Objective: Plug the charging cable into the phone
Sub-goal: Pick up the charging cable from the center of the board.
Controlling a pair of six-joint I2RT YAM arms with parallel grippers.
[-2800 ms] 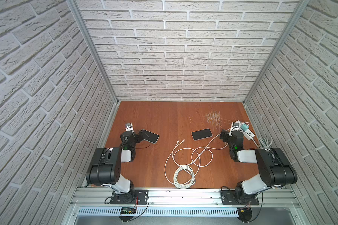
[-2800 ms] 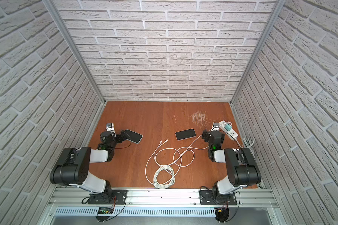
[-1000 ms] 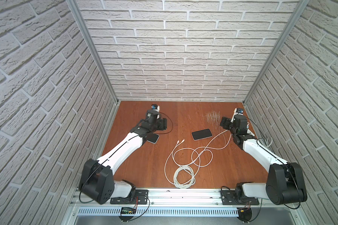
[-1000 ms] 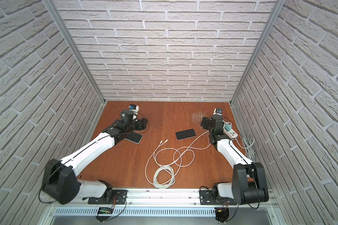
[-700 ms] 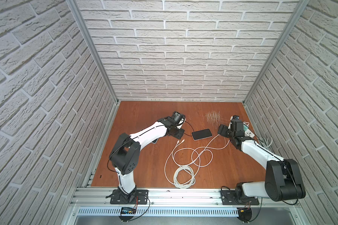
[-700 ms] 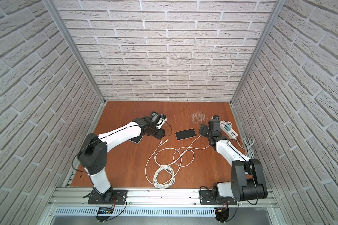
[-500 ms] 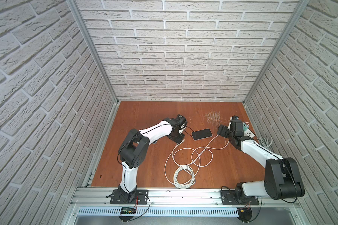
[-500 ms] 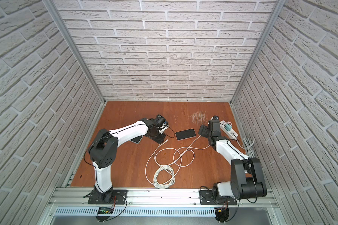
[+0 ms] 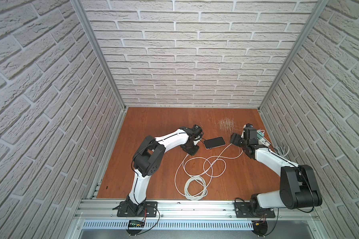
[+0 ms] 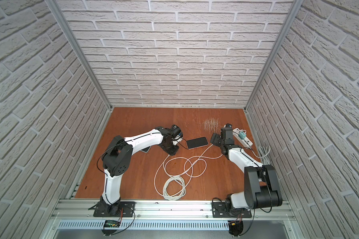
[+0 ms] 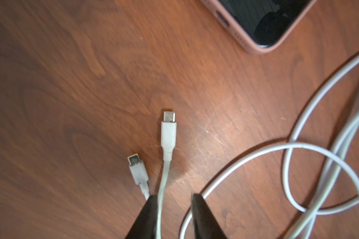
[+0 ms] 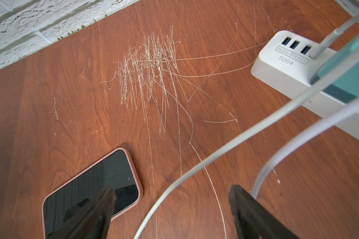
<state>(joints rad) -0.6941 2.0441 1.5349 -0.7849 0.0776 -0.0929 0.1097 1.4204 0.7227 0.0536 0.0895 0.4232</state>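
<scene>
Our left pincer (image 11: pixel 174 204) stands narrow, its black fingertips (image 11: pixel 151 209) on either side of the white cable (image 11: pixel 164 182). The cable lies against one fingertip with a gap to the other, so it is flanked but not clamped. Just ahead of the tips the cable ends in its plug (image 11: pixel 169 128), lying flat on the desk (image 11: pixel 71 82). A smaller second plug (image 11: pixel 137 170) lies just beside it, and its lead passes behind a fingertip. Beyond both plugs and apart from them lies the phone (image 11: pixel 274 20), dark screen up in a pink case, its port end turned toward them. In both top views the phone (image 9: pixel 214 142) lies just right of the frame's centre, with the left pincer tipped down at the desk just to its left. Our right pincer (image 12: pixel 172 196) is spread wide and grips nothing. It hangs near the phone's right end. One cable run passes between its fingertips and another runs close by one fingertip; we cannot tell whether that one touches. Further right, at the desk's right edge, lies a white strip (image 9: pixel 262 139) with a teal charger (image 10: pixel 241 135) plugged in. A patch of scratches (image 12: pixel 149 68) marks the desk above the phone in the frame. The cable's coil (image 9: pixel 195 188) lies lower in the frame, near the desk's front edge.
</scene>
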